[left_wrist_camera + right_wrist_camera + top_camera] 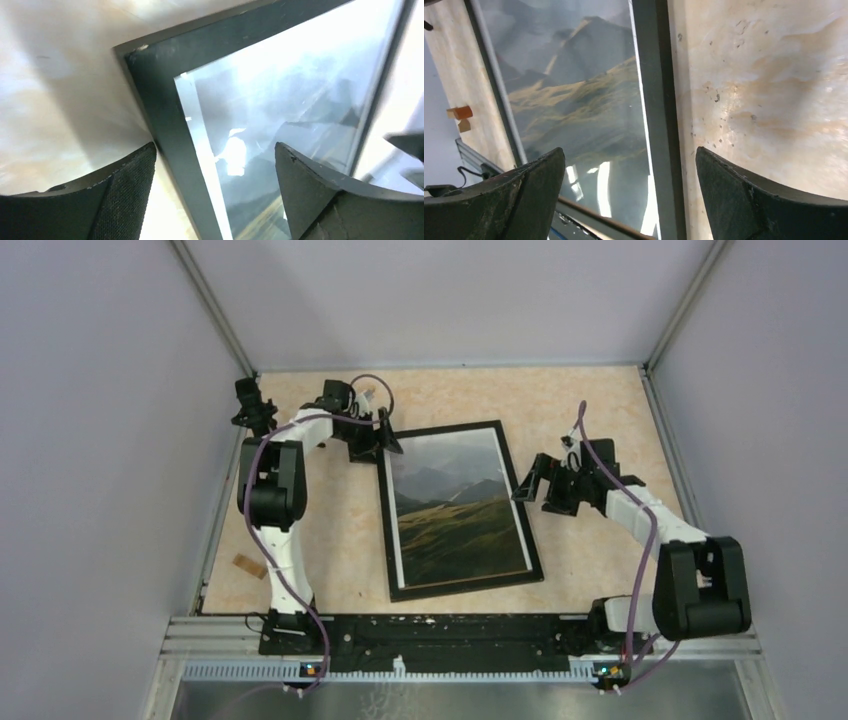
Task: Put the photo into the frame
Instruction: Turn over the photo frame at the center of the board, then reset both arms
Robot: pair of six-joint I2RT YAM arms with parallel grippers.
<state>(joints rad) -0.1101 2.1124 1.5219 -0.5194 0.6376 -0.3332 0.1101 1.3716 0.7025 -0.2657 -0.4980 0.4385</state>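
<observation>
From the top camera, the big rectangular picture frame of thin black rails (pixel 384 530) lay flat at the middle of the pale mottled table (pixel 600 410), black face up. The large landscape photo of grey mountains and a yellow-green hillside (pixel 460 510) sat inside the rails, its white border showing only down the left and right sides. The left gripper (pixel 388 445) hung at the frame's 11 o'clock corner. The right gripper (pixel 523 483) stood at about 2 o'clock, on the long right rail. A small brown scrap (pixel 249 565) lay well apart at 8 o'clock.

In the left wrist view, the black textured fingers (pixel 125 200) were spread wide and pinched nothing. One was over bare table outside the rail, the other over the picture. Glare lay across the print; whether a pane covered it could not be told.

In the right wrist view, that arm's fingers (pixel 744 200) were likewise parted and empty, straddling the right rail. A small orange block (pixel 460 112) sat at 9 o'clock, beyond the opposite rail.

The photo looked seated, so the step in hand seemed to be a last squaring or a release. Done well, both grippers would stay parted and rise straight up off the rails. Any nudge was better given to a rail than to the picture face, and from both sides together, so the frame did not pivot about one corner.
</observation>
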